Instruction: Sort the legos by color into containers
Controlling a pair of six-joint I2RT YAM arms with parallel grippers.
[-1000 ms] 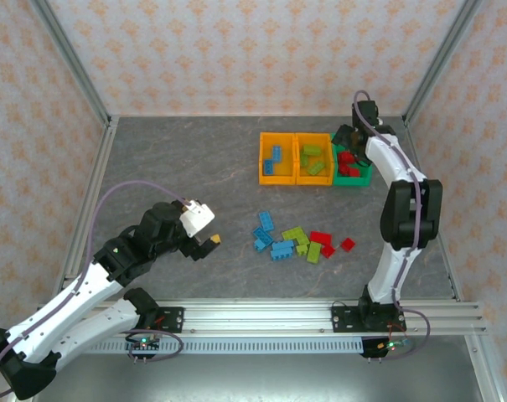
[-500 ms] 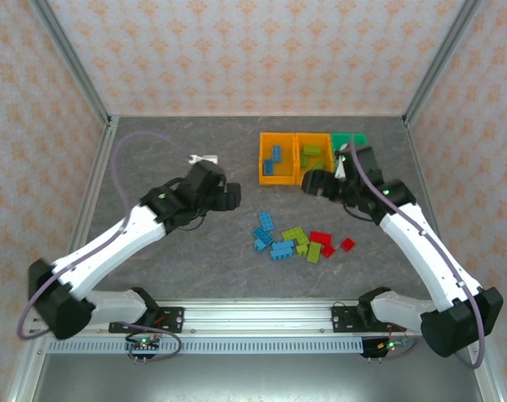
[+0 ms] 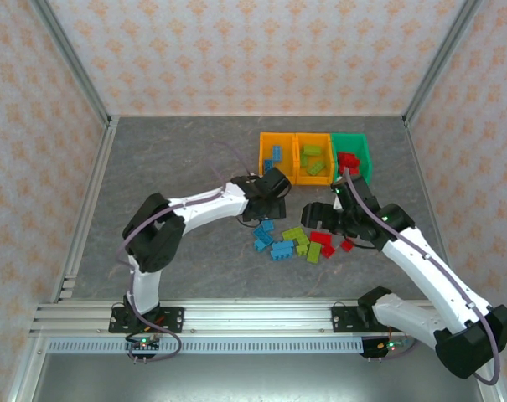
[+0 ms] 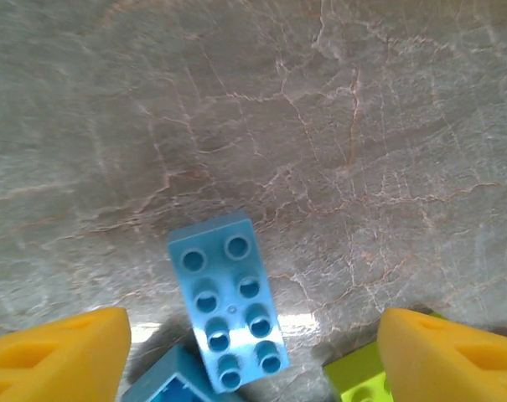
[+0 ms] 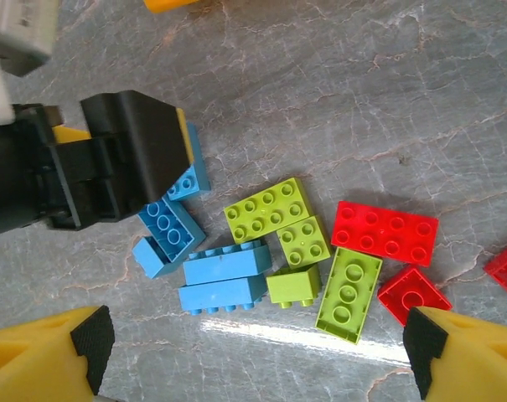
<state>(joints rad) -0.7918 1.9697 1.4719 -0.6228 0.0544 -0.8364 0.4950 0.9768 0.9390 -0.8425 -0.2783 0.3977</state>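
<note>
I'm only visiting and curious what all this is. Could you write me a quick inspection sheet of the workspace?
Surface: grey marbled table.
Job's things: three bins in a row at the far side. The left orange-yellow bin holds blue bricks, the middle orange-yellow bin holds green and the green bin holds red. Loose legos in all three colours lie mid-table.
Clutter: nothing seen.
Grippers: left gripper open, fingers either side of a blue brick, not touching. Right gripper open above the pile.
Cables: a purple-grey cable runs along each arm.
Surroundings: patterned walls; metal rail at the near edge.
</note>
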